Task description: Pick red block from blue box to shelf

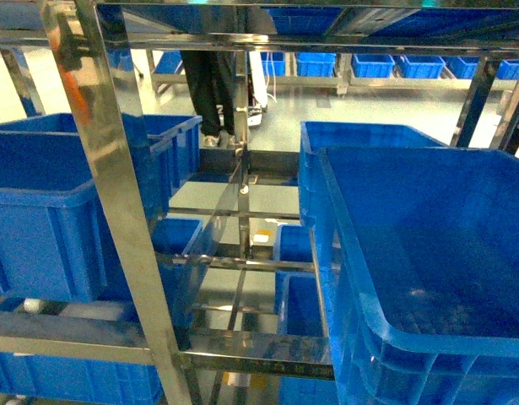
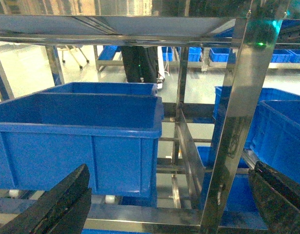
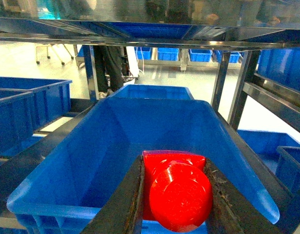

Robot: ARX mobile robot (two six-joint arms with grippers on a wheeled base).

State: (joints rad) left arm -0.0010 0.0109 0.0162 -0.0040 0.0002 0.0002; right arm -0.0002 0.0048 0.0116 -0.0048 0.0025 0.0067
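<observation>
My right gripper [image 3: 174, 162] is shut on the red block [image 3: 181, 197], whose round stud faces the camera. The block hangs above the blue box [image 3: 86, 161], a smooth-walled tub, near its front rim. In the head view the same blue box [image 1: 354, 278] fills the lower right, and neither gripper shows there. The steel shelf [image 1: 116, 169] surrounds everything, with a rail [image 3: 140, 41] overhead in the right wrist view. My left gripper [image 2: 164, 207] is open and holds nothing. Its dark fingers [image 2: 57, 204] frame a shelf post [image 2: 237, 122] and the front rail.
Dark blue ribbed crates [image 1: 65, 211] stand on the shelf at left, another crate [image 1: 360, 139] sits behind the blue box, and more sit on lower tiers. A person's legs [image 1: 213, 84] stand beyond the rack. More blue crates [image 1: 373, 64] line the far wall.
</observation>
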